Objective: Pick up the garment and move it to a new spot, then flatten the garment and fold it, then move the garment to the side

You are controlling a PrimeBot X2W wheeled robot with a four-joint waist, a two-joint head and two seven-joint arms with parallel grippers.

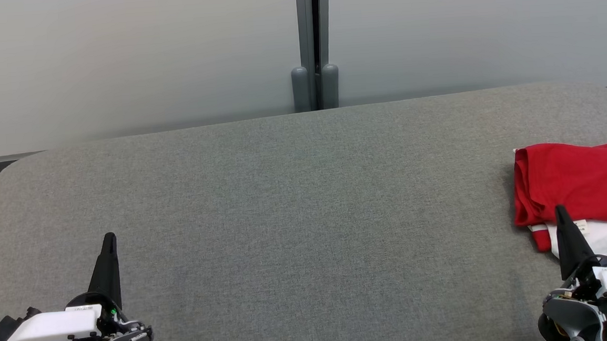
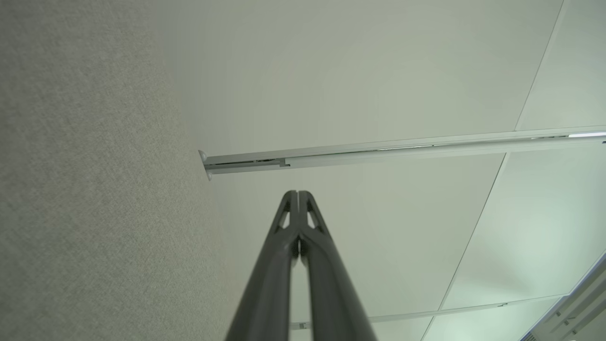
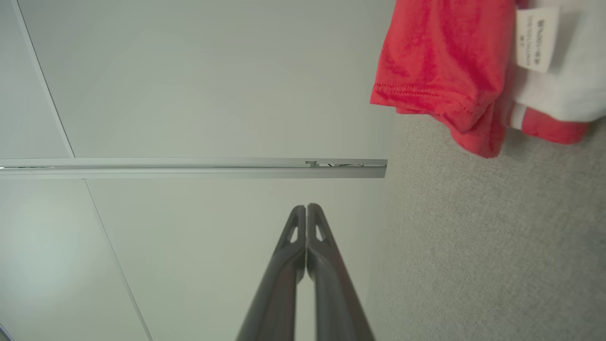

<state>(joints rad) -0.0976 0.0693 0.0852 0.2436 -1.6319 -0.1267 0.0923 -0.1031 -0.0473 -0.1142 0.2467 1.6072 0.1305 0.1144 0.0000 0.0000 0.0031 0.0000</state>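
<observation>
We look down on a wide grey fabric-covered counter (image 1: 305,202) with rounded corners. It stands against pale wall panels (image 1: 117,60) that are joined by a dark upright post (image 1: 314,43).

At the counter's far right edge lies the garment (image 1: 578,185). It is a red top with a white part beneath it, and the picture's border cuts it off. It forms a compact, layered bundle with fairly straight edges. We judge that it is already folded and set aside, so little or nothing of the task seems left. The same view could also fit a garment waiting to be picked up, and we cannot rule that out.

The garment is in no container and lies directly on the counter's fabric.

The left hand (image 1: 109,240) rests at the lower left, well apart from the garment, with its two dark fingers pressed together on nothing. The right hand (image 1: 560,211) is at the lower right, just beside the garment's near edge, and is likewise closed and empty. In its wrist view the cloth lies off to one side of the fingers.

A small white label (image 3: 536,38) shows on the white part.
</observation>
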